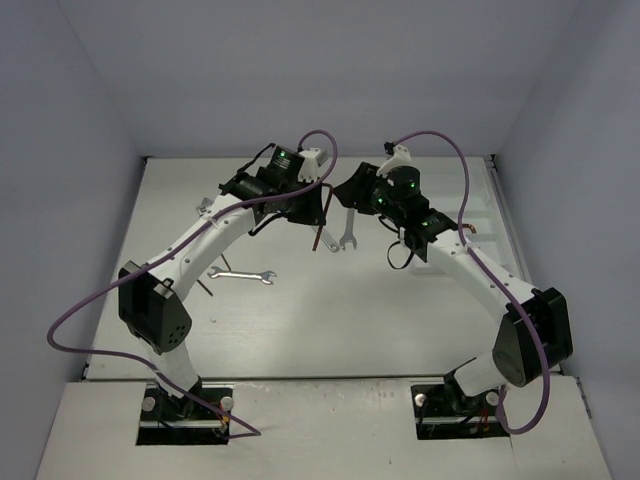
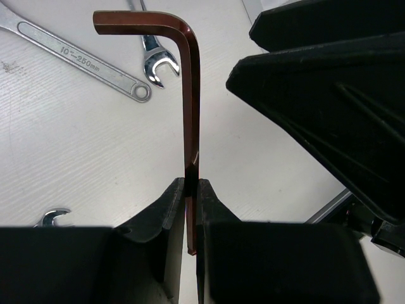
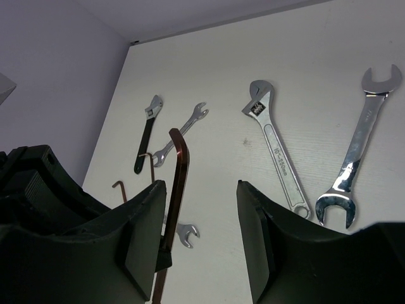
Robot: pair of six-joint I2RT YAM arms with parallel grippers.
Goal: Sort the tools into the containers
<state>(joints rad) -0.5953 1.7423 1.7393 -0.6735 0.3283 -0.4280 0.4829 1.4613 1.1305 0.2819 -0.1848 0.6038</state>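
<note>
Left tool clamps hex key by long arm. Right tool jaws spread, one finger just beside hex key. Adjustable wrench on tabletop beyond hex key.

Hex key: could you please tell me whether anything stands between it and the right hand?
Nothing visible does. The hex key, gripped by the left hand, shows in the gap between the open fingers of the right hand, close to one.

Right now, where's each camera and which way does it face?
Top external: above, behind robot; looks down on table; left arm, right arm show.
Left wrist: looks along left gripper, shut on hex key.
Right wrist: looks past open right gripper at table.
Shared: both wrist views show the hex key, adjustable wrench.
</note>
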